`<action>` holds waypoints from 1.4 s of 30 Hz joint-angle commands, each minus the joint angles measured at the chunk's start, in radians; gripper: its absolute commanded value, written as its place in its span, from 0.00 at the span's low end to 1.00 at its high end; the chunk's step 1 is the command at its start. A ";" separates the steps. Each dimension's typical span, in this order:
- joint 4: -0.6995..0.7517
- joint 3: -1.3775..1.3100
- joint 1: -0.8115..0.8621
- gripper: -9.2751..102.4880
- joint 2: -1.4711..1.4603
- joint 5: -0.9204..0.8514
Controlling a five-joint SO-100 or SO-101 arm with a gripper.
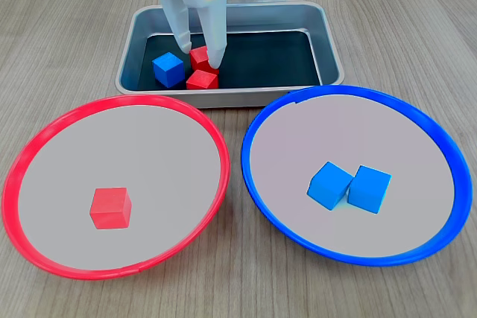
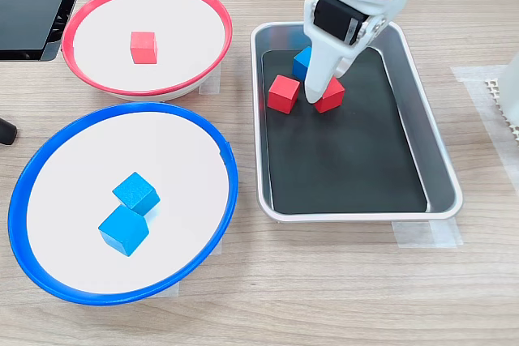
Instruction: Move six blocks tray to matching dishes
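Straddling a red block (image 1: 198, 56) with my gripper (image 1: 200, 56) down in the tray (image 1: 328, 42): in a fixed view, one finger (image 1: 181, 31) stands on the block's left and the other (image 1: 215, 46) on its right, tips near the dark floor. Jaws look parted around it, with a sliver of gap on the left side, so I judge them not yet clamped on it; contact on the right I cannot tell. Going left to right from my fingers in that view: a blue block (image 1: 168, 70) sits just left of the left finger, close but apart; the straddled red is between the fingers; a second red block (image 1: 202, 80) lies just in front of the right fingertip, clearly apart from the first red. In the other fixed view the finger body (image 2: 323, 70) hides the gap, with red blocks (image 2: 283, 93) and (image 2: 331, 96) either side of it and the blue one (image 2: 302, 62) behind. Cube, so no long axis; what matters is the red between my tips, and the front neighbour staying clear on closing. Red-rimmed dish (image 1: 45, 139) holds one red block (image 1: 110, 207); blue-rimmed dish (image 1: 440, 147) holds two blue blocks (image 1: 330, 185) and (image 1: 370, 188), touching. Three blocks placed, three left in the tray.
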 commanded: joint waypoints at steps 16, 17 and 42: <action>0.382 -0.387 -0.084 0.08 -0.031 0.078; 0.373 -0.511 -0.100 0.08 -0.054 0.210; 0.276 -0.776 -0.018 0.09 -0.304 0.035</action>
